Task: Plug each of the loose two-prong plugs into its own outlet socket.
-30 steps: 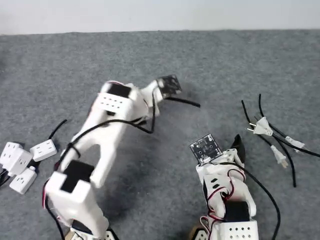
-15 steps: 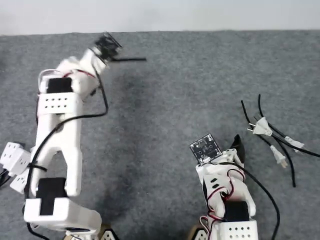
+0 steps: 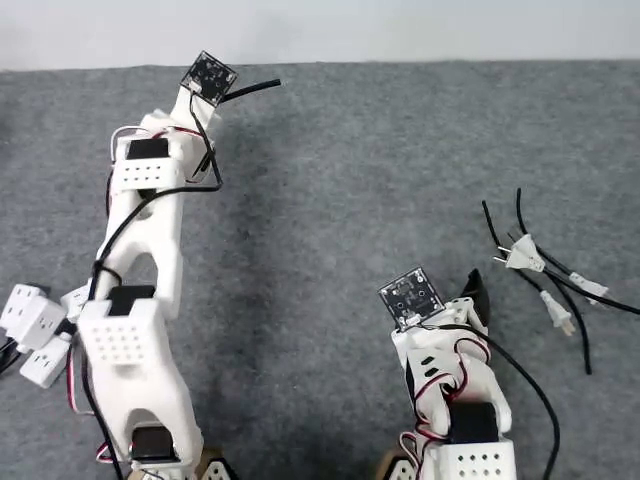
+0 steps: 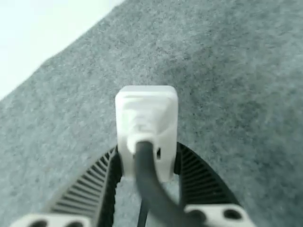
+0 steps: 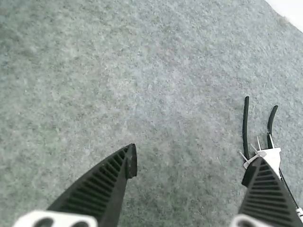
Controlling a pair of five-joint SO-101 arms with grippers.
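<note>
Along the lower left edge of the high view, a cluster of white outlet sockets lies on the grey tabletop, just beside the lower half of my left arm. That arm stretches up the frame to the upper left, where its wrist camera board sits close to the far edge of the grey surface. My left jaws are clamped on a white outlet socket with a plug in it. In the left wrist view its blocky body is pinched from both sides by my ribbed black fingers, and the plug's black cord runs back from it toward the camera. I cannot see its prongs. In the high view a short stretch of that cord pokes out to the right of the wrist. The held plug is already in the held socket.

At lower centre-right, my right arm is folded near the bottom edge, its own camera board facing up. My right jaws stand wide apart and hold nothing, and the right wrist view shows bare grey surface between them.

At the right of the high view lie three more plugs with tangled black cords. The upper loose plug lies near my right jaws, and the other two lie just below and right of it.
</note>
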